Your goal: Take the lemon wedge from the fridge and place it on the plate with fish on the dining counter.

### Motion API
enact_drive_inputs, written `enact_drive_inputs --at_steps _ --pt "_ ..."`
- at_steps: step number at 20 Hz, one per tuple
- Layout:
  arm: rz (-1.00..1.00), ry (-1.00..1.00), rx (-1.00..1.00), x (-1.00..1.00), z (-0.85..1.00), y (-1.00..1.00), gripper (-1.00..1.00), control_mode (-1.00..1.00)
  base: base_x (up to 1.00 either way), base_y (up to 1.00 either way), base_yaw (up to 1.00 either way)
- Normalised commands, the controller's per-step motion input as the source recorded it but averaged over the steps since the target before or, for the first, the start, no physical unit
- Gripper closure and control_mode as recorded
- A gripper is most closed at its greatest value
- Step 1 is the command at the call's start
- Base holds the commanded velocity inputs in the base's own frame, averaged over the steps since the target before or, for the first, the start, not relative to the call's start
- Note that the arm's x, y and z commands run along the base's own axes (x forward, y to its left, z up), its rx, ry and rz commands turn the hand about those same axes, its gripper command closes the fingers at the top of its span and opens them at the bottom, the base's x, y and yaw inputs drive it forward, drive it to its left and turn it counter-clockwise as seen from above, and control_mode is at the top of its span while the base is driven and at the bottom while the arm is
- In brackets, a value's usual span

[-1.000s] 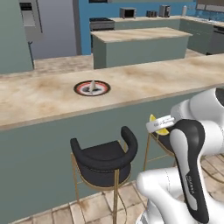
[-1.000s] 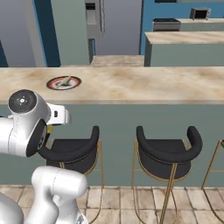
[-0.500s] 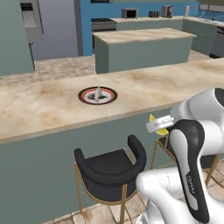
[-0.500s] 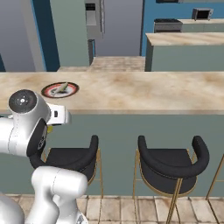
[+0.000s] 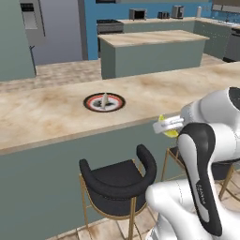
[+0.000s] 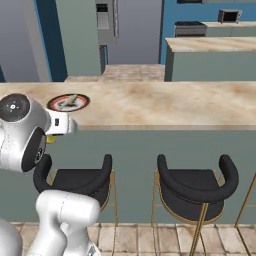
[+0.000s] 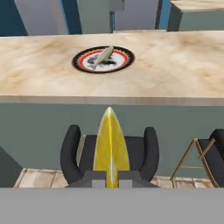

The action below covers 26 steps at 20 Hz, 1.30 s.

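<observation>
White Franka arm folded high with its dark-jointed elbow raised, hand stretched level and pointing forward, gripper (image 7: 112,178) clamped tight on the lemon wedge (image 7: 112,146), yellow wedge standing upright between the two dark fingertips (image 7: 94,179), hand held in mid-air.

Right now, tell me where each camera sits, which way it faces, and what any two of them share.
Left base view: behind the arm's left, facing the dining counter; white arm at lower right, gripper shut on the lemon wedge.
Right base view: behind its right, same counter; arm at lower left.
Hand view: on the hand, looking along the wedge toward the plate with fish.
All three share plate, counter and black stools.
</observation>
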Motion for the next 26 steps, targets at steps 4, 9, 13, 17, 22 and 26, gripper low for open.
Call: enact_drive_inputs --at_steps 4,9,13,17,22,26 --pt "-0.24 0.00 -0.08 0.73 0.96 0.59 1.00 -1.00 0.00 0.00 0.00" --pt "-0.35 0.02 -0.14 1.00 0.55 0.75 1.00 -1.00 0.00 0.00 0.00" --pt "-0.09 0.17 -0.04 0.98 0.02 0.11 1.00 -1.00 0.00 0.00 0.00" --pt "-0.01 0.34 0.06 0.93 -0.46 -0.23 1.00 -1.00 0.00 0.00 0.00" --pt "-0.01 0.22 0.14 0.35 -0.25 -0.22 1.00 -1.00 0.00 0.00 0.00" --pt "0.00 0.03 0.00 0.30 -0.09 0.06 1.00 -1.00 0.00 0.00 0.00"
